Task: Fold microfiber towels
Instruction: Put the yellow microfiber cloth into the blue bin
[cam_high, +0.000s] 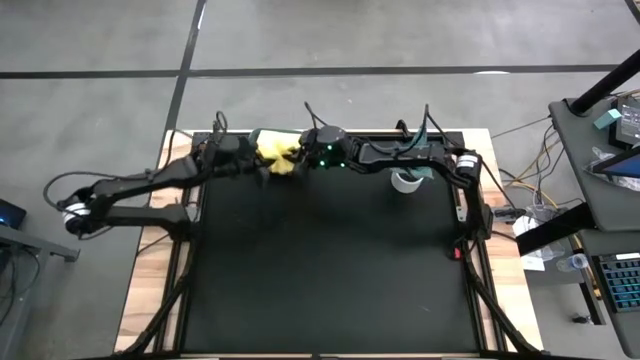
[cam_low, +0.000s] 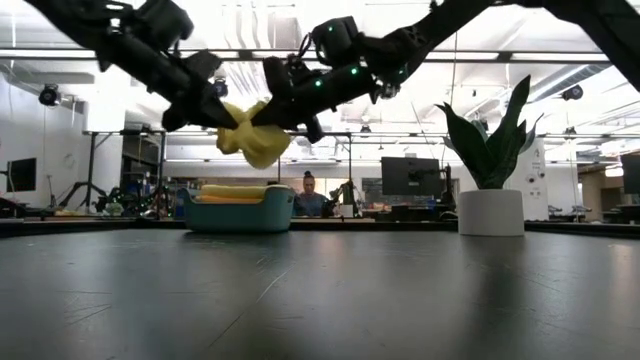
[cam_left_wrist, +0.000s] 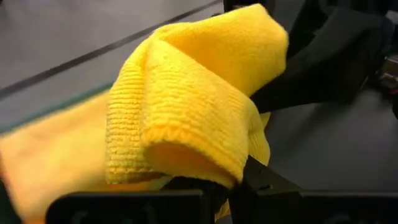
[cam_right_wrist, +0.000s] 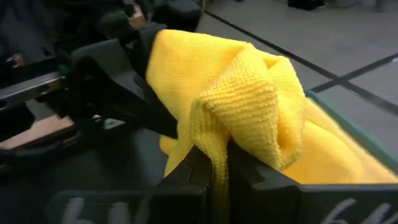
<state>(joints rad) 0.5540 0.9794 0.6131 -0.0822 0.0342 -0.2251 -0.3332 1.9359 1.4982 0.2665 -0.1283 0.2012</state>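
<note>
One yellow towel (cam_low: 253, 140) (bunched, ribbed) hangs aloft.

One camera hangs above and looks straight down on the whole black table (cam_high: 320, 270) and the floor around it, while another sits at table height, looking level across it into the room behind. Each wrist camera looks forward past its own jaws, very near a yellow towel (cam_left_wrist: 199, 99), with the other arm just beyond. All four views share that towel, held up at the table's far edge.
</note>
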